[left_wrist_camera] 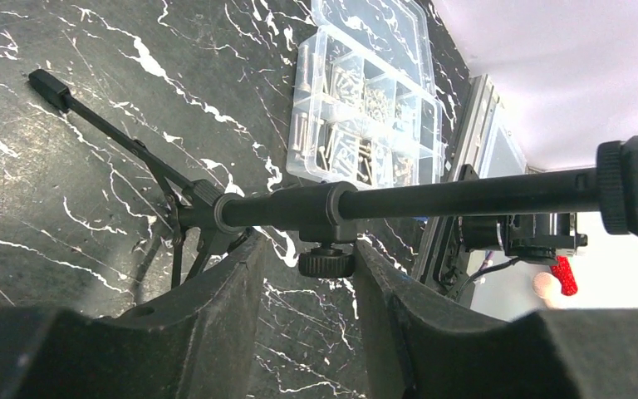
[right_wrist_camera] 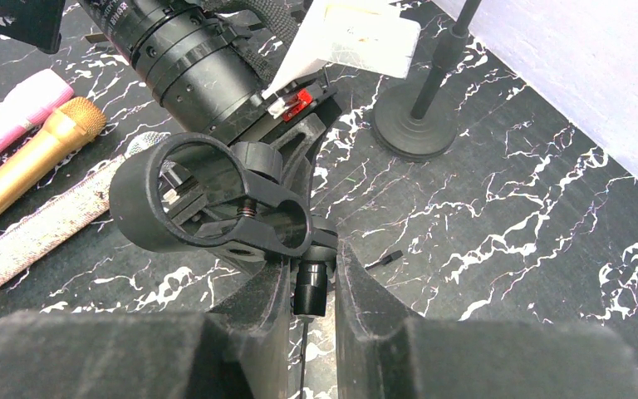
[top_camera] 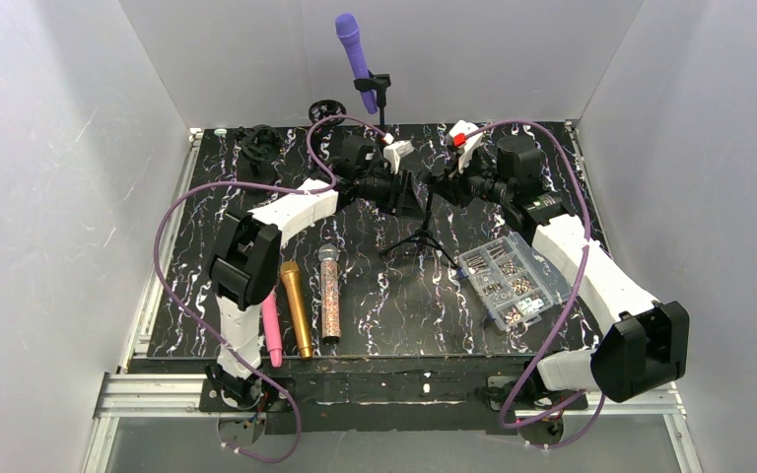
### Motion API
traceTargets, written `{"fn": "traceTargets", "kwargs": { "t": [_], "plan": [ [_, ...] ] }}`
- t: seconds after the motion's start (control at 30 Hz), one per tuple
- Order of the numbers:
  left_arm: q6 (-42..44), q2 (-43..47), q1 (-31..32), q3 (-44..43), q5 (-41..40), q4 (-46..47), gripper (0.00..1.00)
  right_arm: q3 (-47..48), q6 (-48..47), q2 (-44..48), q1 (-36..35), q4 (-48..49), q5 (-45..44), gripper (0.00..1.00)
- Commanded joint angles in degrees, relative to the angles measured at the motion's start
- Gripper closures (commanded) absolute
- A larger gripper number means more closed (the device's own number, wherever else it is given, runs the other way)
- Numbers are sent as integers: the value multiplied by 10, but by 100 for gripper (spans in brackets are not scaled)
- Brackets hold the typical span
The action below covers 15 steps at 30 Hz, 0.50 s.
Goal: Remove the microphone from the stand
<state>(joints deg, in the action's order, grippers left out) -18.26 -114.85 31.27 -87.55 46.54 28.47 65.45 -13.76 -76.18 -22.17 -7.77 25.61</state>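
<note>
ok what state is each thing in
purple microphone, clipped in stand
empty black ring clip, held by right gripper
black tripod pole, inside open left gripper
clear plastic screw box, looks closed
pink microphone, lying flat
gold microphone, lying flat
silver glitter microphone, lying flat

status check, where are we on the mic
Left pincer open astride tripod stand; right pincer shut on its empty mic clip. Purple microphone in rear stand, untouched. In the way: tripod stand.

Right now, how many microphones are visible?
4: purple microphone clipped on the back stand; pink microphone, gold microphone and glittery silver microphone lying side by side front left. Others may be hidden.
</note>
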Motion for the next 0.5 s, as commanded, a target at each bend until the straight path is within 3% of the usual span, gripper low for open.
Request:
{"fn": "traceTargets", "kwargs": {
  "t": [0.0, 0.3, 0.47],
  "plan": [
    [-1, -1, 1, -21, 15, -2, 61, -48, 11, -32, 7, -220, -42, 99],
    [-62, -4, 1, -13, 34, 27, 98, -50, 8, -26, 8, -218, -46, 99],
    [-162, -13, -6, -15, 53, 62, 100, -56, 4, -16, 7, -216, -50, 99]
  ]
}}
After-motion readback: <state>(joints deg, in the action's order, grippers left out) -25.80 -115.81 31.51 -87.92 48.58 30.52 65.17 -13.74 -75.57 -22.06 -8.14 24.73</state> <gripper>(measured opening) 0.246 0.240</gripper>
